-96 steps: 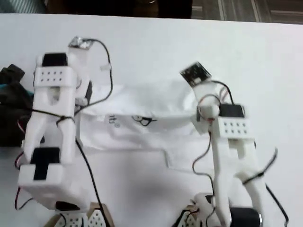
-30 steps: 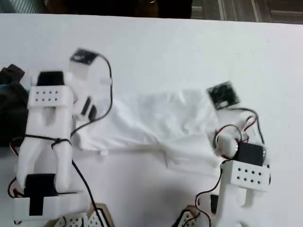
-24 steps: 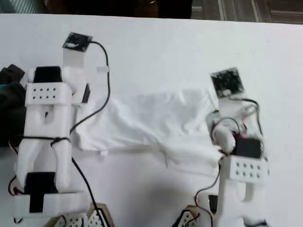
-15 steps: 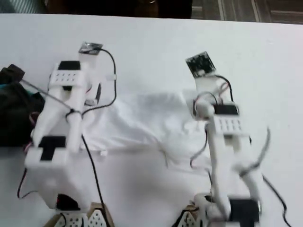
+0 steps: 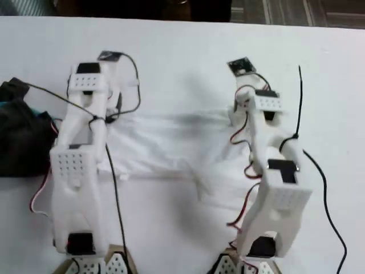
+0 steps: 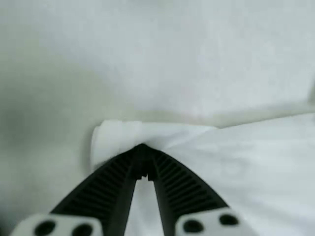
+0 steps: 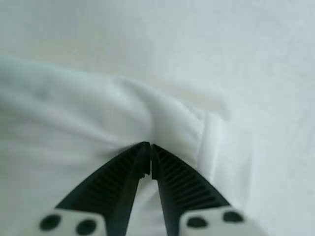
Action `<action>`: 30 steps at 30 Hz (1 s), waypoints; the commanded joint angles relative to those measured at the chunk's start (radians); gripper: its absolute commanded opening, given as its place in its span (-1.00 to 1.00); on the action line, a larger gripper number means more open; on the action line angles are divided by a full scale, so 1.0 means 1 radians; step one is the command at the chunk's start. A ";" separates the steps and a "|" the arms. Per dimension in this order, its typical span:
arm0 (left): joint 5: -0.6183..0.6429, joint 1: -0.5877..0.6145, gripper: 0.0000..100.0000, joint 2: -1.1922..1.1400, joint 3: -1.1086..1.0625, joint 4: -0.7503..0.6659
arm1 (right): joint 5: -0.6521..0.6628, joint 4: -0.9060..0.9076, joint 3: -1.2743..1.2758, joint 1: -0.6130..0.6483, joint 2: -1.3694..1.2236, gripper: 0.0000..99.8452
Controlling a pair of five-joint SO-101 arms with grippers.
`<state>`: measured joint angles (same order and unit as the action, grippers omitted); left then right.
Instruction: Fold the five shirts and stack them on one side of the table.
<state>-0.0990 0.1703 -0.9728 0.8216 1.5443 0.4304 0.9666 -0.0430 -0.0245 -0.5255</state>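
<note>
One white shirt (image 5: pixel 165 142) mid-counter (image 5: pixel 182 45), upper corners pinched in closed jaws of left gripper (image 6: pixel 143 152) and right gripper (image 7: pixel 149 150); dark garments (image 5: pixel 20 142) at left edge.

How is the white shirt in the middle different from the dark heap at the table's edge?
The white shirt is pale and spread wide; the dark heap is black and bunched up. The left gripper and the right gripper both pinch the white shirt; neither holds the dark heap. Both are cloth on the table.
</note>
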 commanded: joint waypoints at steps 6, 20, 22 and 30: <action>-0.003 0.029 -0.94 -0.278 0.565 0.121 | -0.006 0.222 -0.456 -0.054 -0.242 -0.96; -0.003 0.037 -0.94 -0.069 0.544 0.247 | -0.008 0.662 -1.010 -0.048 -0.265 -0.96; -0.005 0.025 -0.94 0.057 0.437 0.247 | -0.008 0.728 -1.112 -0.048 -0.265 -0.96; -0.031 -0.035 -0.94 0.549 -0.216 0.212 | -0.008 0.808 -1.211 -0.035 -0.133 -0.96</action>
<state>-0.1235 0.1473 -0.6383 0.8339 1.7699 0.4304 1.7461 -1.2597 -0.0675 -0.7833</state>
